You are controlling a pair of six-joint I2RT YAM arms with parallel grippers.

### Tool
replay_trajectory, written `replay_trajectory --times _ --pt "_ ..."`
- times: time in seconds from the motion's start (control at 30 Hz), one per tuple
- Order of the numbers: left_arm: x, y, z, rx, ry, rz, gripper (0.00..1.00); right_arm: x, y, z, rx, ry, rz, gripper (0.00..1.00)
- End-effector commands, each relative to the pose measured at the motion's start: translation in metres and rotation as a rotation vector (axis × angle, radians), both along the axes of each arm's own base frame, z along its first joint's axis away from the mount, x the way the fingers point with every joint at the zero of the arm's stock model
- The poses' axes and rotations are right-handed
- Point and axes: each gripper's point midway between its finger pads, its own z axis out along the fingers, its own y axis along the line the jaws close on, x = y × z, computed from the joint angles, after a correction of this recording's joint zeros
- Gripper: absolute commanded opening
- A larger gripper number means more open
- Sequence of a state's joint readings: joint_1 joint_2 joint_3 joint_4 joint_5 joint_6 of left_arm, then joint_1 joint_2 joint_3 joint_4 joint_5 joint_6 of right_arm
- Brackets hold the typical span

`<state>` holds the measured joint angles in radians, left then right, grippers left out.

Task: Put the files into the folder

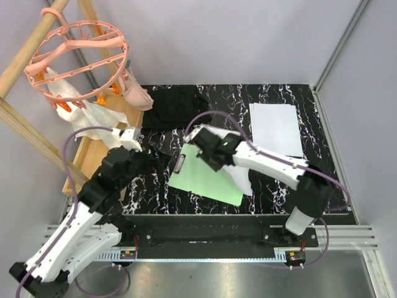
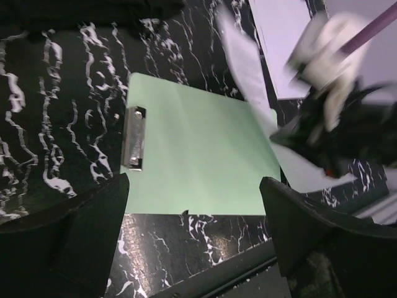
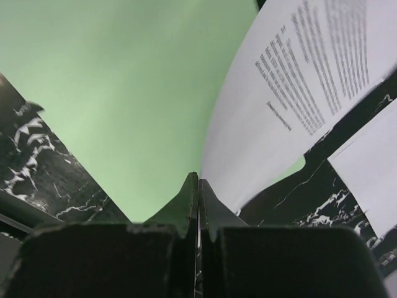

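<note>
A robot lab cell: plain grey walls (image 1: 248, 37), aluminium mounting rail (image 1: 360, 236).

From high above and behind the arm bases (image 1: 296, 225), looking steeply down from well off, wide enough to hold the whole black marbled table (image 1: 267, 202). From the left wrist, looking down at close range between its own spread fingers (image 2: 68, 236) onto the green folder (image 2: 198, 149). From the right wrist, nearer and lower yet, past its pressed-together fingertips (image 3: 184, 205), sharing that folder and the printed sheet (image 3: 298, 74) with both other views.
</note>
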<state>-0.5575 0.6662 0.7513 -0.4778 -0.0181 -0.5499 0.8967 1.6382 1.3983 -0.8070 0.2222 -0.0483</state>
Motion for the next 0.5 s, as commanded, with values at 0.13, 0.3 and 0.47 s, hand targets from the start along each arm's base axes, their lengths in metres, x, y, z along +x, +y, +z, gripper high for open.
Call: replay_trajectory --times 0.13,0.3,0.47 --pt "-0.003 0.055 0.031 -0.003 -0.147 0.241 0.95 -0.05 -0.001 -0.041 -0.282 -0.033 0.097 0.0" --pt "-0.001 0.049 0.027 0.015 -0.135 0.205 0.99 -0.08 -0.02 -0.077 -0.255 0.065 -0.025 0.5" --pt "0.008 0.024 0.009 0.065 -0.052 0.1 0.99 -0.097 -0.017 -0.059 0.0 0.114 -0.268 0.91"
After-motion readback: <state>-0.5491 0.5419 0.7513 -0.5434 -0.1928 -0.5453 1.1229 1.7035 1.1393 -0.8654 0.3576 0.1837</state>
